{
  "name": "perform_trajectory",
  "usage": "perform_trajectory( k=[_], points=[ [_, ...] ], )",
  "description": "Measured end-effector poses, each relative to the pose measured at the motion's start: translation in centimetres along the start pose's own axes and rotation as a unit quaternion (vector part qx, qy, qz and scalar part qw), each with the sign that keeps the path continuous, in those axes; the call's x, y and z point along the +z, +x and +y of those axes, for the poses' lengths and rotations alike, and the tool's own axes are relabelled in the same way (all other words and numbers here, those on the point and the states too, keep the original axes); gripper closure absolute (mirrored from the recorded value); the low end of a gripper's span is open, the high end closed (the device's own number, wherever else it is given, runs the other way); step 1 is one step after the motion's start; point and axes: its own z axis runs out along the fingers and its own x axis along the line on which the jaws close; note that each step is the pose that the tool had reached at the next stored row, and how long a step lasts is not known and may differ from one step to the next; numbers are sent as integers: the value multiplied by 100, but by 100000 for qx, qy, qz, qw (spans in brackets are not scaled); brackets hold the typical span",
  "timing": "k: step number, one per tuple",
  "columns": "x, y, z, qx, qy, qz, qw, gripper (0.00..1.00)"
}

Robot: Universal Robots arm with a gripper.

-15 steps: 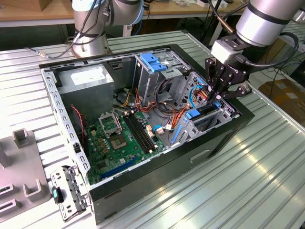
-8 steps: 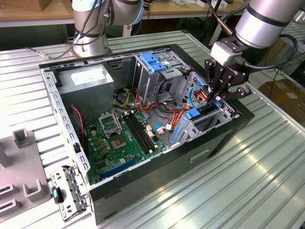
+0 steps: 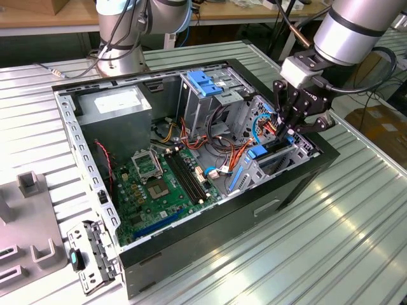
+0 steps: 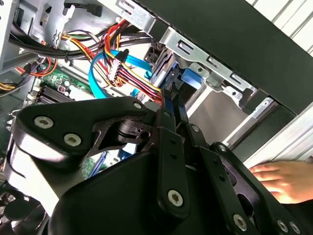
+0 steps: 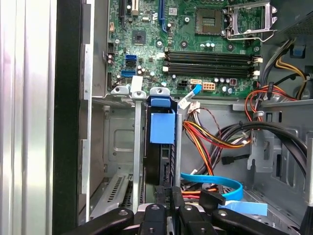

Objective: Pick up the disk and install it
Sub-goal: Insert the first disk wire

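The disk [image 5: 157, 161] stands on edge in the metal drive bay [image 5: 122, 147] at the front corner of the open computer case [image 3: 191, 241]. Its blue plastic carrier [image 5: 162, 127] faces up along the slot; in the second wrist view the carrier [image 4: 190, 78] sits just past my fingertips. My gripper [image 3: 289, 132] reaches down into the bay from above, at the exterior view's right. In both wrist views its black fingers [image 5: 161, 200] lie close together on the disk's near edge, shut on it. My gripper [image 4: 172, 95] hides most of the disk's face.
Red, yellow and blue cables [image 5: 210, 142] bunch beside the bay. The green motherboard [image 3: 159, 184] lies on the case floor, a grey power supply [image 3: 117, 108] at the back, a tall cage with a blue top [image 3: 206, 86] beside it. A person's hand [image 4: 279, 178] rests outside the case.
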Motion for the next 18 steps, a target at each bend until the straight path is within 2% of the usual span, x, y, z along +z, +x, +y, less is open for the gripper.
perform_trajectory(
  k=[9, 18],
  points=[
    [29, 0, 0, -2, 0, -2, 100000, 84],
    [8, -8, 0, 9, 0, -13, 100000, 84]
  ],
)
